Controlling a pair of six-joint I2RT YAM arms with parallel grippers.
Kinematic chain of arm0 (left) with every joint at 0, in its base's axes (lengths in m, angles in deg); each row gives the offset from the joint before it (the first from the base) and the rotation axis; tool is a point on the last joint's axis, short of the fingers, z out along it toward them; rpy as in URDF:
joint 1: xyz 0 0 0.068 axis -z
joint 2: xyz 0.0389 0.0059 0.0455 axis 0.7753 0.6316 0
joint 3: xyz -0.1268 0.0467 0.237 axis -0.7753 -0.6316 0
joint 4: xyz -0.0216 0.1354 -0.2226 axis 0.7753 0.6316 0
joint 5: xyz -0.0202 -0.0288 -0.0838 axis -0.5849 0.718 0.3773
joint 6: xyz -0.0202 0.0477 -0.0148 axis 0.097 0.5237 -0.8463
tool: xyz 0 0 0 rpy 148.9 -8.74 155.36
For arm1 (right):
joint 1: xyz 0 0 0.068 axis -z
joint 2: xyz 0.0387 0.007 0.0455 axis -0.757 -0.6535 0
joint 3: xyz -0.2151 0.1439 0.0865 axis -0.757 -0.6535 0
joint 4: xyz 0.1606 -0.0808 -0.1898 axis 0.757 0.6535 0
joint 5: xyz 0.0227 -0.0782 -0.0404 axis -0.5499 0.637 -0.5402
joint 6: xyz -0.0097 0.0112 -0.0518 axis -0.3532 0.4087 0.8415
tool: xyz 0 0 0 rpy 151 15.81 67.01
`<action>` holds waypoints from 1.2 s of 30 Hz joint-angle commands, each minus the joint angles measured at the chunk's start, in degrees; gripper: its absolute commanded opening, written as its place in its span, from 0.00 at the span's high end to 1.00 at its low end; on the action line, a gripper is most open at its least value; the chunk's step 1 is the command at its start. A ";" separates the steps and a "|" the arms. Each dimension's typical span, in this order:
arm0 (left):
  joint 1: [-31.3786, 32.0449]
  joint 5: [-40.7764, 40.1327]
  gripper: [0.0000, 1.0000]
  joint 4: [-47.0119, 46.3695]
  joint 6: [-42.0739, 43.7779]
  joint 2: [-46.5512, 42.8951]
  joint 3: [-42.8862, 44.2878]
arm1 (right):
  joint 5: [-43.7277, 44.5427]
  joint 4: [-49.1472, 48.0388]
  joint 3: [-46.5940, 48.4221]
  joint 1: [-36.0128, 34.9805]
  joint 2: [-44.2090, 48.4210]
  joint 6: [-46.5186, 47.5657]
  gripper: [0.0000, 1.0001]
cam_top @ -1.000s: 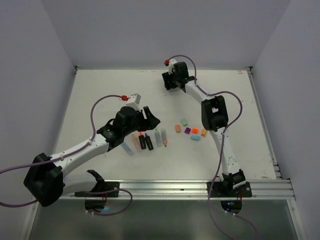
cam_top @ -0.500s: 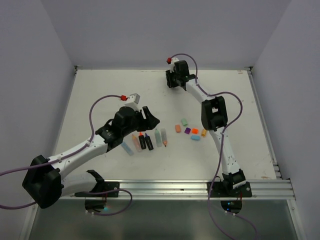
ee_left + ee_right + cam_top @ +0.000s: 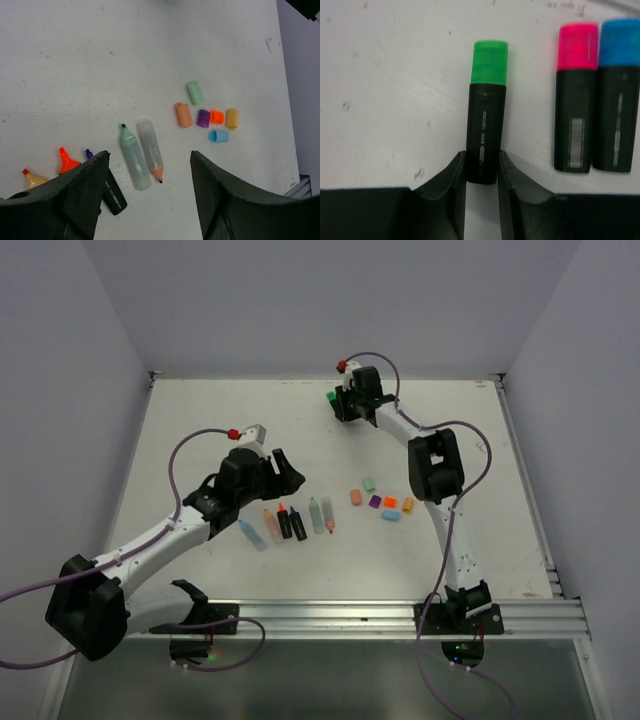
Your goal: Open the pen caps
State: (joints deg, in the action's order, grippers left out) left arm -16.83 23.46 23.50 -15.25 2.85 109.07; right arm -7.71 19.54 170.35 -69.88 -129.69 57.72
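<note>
At the far side of the table my right gripper (image 3: 482, 157) is shut on the rear end of a black pen (image 3: 483, 130) with a green cap (image 3: 490, 61). The pen lies flat on the table. Two more black pens lie beside it, one with a pink cap (image 3: 577, 45), one with a blue cap (image 3: 620, 42). Several loose pen caps (image 3: 203, 118) lie in a cluster right of centre. My left gripper (image 3: 148, 156) hangs open above a row of uncapped pens (image 3: 134, 162), holding nothing.
The uncapped pens (image 3: 290, 522) lie side by side near the table's middle, between the left gripper (image 3: 283, 472) and the loose caps (image 3: 380, 502). The right arm (image 3: 435, 470) reaches past the caps toward the back edge. White walls bound the table.
My right gripper has closed its jaws on the green-capped pen. The left arm has drawn back slightly to the left, still open.
</note>
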 commanded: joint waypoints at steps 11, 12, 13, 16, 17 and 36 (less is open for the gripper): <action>-4.38 9.80 0.31 0.10 -1.40 -4.58 4.67 | -4.58 -21.20 -49.35 -7.51 41.13 -14.13 1.00; -4.47 11.03 0.31 -0.77 -1.93 -3.88 4.49 | -4.32 -21.29 -51.37 -9.61 44.63 -14.39 1.00; -4.47 11.73 0.31 -1.48 -2.46 -3.62 4.32 | -3.62 -21.12 -54.52 -10.68 46.05 -14.39 1.00; -4.55 13.67 0.31 -5.24 -4.48 -2.82 3.35 | -2.56 -19.63 -60.34 -14.72 52.19 -13.95 1.00; -4.56 13.85 0.31 -5.87 -5.35 -2.73 3.09 | -1.25 -19.62 -62.01 -15.78 54.22 -13.95 1.00; -4.91 17.10 0.32 -10.45 -8.96 -1.50 -0.08 | -2.38 -15.84 -76.70 -21.06 77.53 -15.97 1.00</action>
State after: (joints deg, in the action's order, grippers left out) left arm -21.29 38.83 16.53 -23.03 1.19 108.30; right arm -9.26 3.14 94.94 -90.54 -53.76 42.69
